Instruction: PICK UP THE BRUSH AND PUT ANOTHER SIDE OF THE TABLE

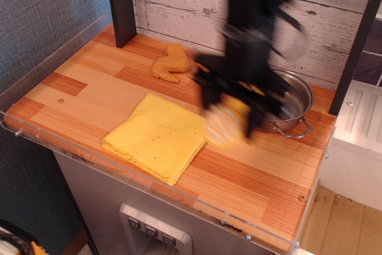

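The brush is a small yellow round-headed brush, blurred by motion. It hangs between the fingers of my gripper, lifted above the table near the right edge of the folded yellow cloth. The gripper is shut on the brush, its black fingers on either side. The arm is strongly blurred and reaches down from the top of the frame. The wooden table has a clear acrylic rim.
A folded yellow cloth lies at the front middle. An orange-tan lumpy toy sits at the back. A steel pot stands at the right, partly behind the arm. A dark post rises at the back left.
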`<control>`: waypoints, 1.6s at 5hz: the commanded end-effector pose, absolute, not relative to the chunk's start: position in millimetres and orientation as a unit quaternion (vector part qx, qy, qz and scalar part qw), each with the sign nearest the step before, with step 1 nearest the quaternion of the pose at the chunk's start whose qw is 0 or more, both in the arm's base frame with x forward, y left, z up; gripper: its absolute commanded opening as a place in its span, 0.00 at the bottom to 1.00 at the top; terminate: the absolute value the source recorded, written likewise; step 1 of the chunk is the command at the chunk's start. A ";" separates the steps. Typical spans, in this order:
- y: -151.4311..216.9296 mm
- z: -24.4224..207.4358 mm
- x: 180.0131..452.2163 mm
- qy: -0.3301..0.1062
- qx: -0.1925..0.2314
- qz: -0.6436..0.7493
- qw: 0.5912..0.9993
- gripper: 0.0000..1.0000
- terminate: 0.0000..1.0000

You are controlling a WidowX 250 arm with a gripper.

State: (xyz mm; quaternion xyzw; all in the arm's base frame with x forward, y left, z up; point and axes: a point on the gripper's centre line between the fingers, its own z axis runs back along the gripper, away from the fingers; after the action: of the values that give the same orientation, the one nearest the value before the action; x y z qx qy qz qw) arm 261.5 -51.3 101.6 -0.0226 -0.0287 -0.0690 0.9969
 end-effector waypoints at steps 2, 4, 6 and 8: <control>94.8 88.8 291.9 -0.026 -0.004 -0.079 0.997 0.00 0.00; 159.3 78.6 293.1 -0.001 0.026 -0.073 0.997 0.00 0.00; 178.1 56.4 289.7 0.016 0.011 -0.082 0.996 0.00 0.00; 191.4 32.1 317.0 0.024 0.027 -0.104 0.994 0.00 0.00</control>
State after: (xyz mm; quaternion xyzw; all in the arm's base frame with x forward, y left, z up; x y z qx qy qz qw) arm 315.1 188.6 16.7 0.0153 0.0388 -0.1006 0.9941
